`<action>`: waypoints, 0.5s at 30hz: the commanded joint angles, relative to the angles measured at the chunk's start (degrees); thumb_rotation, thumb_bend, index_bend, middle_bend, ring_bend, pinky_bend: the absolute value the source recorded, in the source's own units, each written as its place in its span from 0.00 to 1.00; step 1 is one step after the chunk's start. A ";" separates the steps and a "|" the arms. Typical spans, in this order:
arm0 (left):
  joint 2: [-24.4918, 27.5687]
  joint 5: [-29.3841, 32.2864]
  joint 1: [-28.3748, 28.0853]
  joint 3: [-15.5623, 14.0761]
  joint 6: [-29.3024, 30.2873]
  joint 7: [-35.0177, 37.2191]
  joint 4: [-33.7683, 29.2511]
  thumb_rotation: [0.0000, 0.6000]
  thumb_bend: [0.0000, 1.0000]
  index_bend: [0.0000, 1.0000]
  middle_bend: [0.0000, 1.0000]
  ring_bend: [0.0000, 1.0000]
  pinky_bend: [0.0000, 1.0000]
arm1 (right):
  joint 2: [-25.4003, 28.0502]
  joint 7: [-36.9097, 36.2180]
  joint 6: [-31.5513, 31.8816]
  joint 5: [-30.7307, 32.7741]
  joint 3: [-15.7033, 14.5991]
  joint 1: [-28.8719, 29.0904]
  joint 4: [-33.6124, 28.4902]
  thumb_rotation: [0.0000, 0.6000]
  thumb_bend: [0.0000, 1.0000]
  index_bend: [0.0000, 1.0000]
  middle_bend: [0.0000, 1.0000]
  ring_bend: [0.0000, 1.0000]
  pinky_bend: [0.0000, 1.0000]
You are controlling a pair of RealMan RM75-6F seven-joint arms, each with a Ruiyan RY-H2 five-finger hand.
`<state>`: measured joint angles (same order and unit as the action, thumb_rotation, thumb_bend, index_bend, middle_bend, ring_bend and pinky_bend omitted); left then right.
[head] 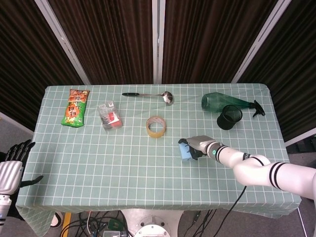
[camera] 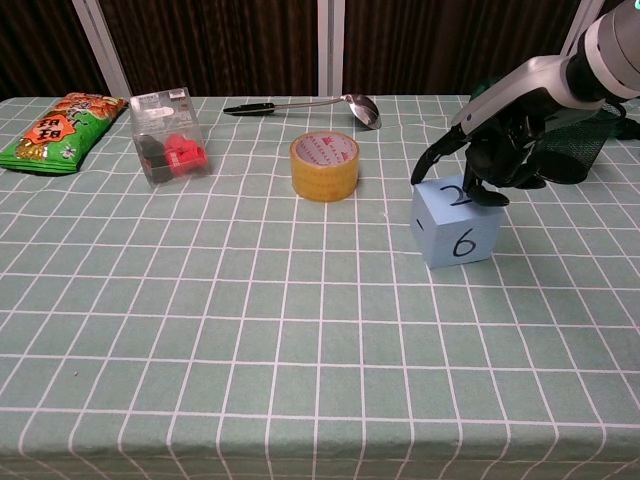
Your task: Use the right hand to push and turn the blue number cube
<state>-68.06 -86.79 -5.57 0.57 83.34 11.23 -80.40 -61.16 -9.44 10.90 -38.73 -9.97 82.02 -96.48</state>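
The blue number cube (head: 185,152) (camera: 455,228) stands on the green checked tablecloth (head: 123,163), right of centre, with a 6 on its near face and a 2 on top. My right hand (head: 198,146) (camera: 492,158) reaches in from the right. Its dark fingers (camera: 470,190) curl down onto the cube's top and far right edge, partly hiding the 2. It presses the cube without gripping it. My left hand (head: 12,165) hangs off the table's left front corner, fingers apart and empty.
A yellow tape roll (camera: 325,165) stands just left of and behind the cube. A black cup (head: 229,116) and a green spray bottle (head: 224,101) lie behind the right hand. A ladle (head: 148,95), a clear box (head: 109,115) and a snack bag (head: 75,107) lie further back left.
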 commanded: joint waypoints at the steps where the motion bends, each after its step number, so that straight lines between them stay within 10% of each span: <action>1: -0.10 -0.09 0.05 0.00 0.12 0.13 0.19 1.00 0.00 0.05 0.00 0.00 0.01 | 0.10 -0.17 0.23 -0.49 -0.19 0.18 -0.48 1.00 1.00 0.14 1.00 0.84 0.71; 15: -0.05 -0.24 0.06 0.13 0.31 -0.16 0.00 1.00 0.00 0.05 0.00 0.00 0.01 | 1.85 -1.09 2.50 -2.70 -0.51 -0.74 -2.66 1.00 1.00 0.17 1.00 0.84 0.71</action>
<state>-68.11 -87.04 -5.51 0.70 83.65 11.07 -80.41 -59.49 -10.50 13.15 -41.25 -10.52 81.44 -98.97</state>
